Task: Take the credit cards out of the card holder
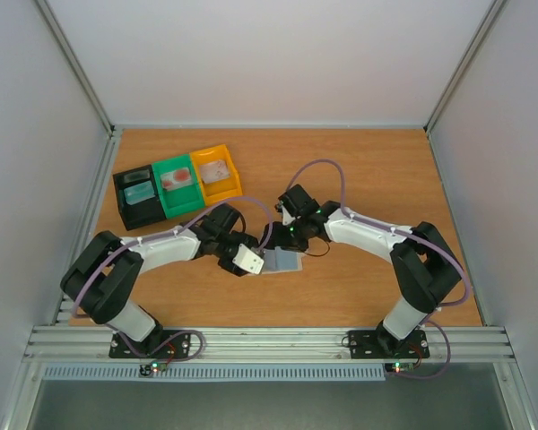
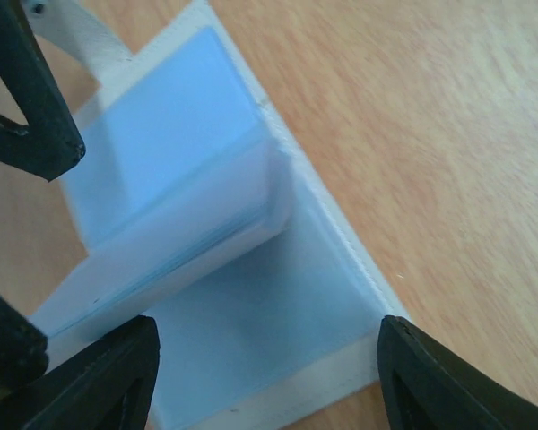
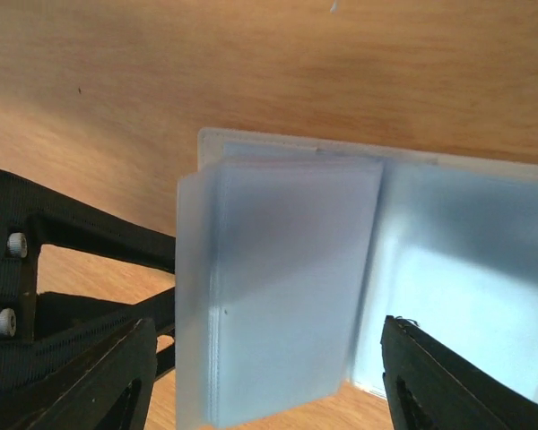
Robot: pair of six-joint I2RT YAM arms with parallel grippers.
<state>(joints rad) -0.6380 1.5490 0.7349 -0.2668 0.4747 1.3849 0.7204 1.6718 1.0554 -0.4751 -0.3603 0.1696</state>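
The card holder (image 1: 282, 261) lies spread on the wooden table between my two arms, a pale blue translucent sleeve. In the left wrist view the card holder (image 2: 242, 313) has one leaf (image 2: 170, 170) standing half raised. My left gripper (image 2: 269, 339) hangs over its near edge, jaws wide apart and holding nothing. In the right wrist view the raised leaf (image 3: 287, 278) stands between the spread jaws of my right gripper (image 3: 269, 331) with a gap on each side. The credit cards do not show distinctly; I cannot tell whether the pockets hold any. From above, left gripper (image 1: 262, 262) and right gripper (image 1: 288, 245) meet at the holder.
Black (image 1: 125, 208), green (image 1: 195, 202) and yellow (image 1: 234, 184) bins stand in a row at the back left, each with a small flat item inside. White walls enclose the table. The metal rail with the arm bases runs along the near edge.
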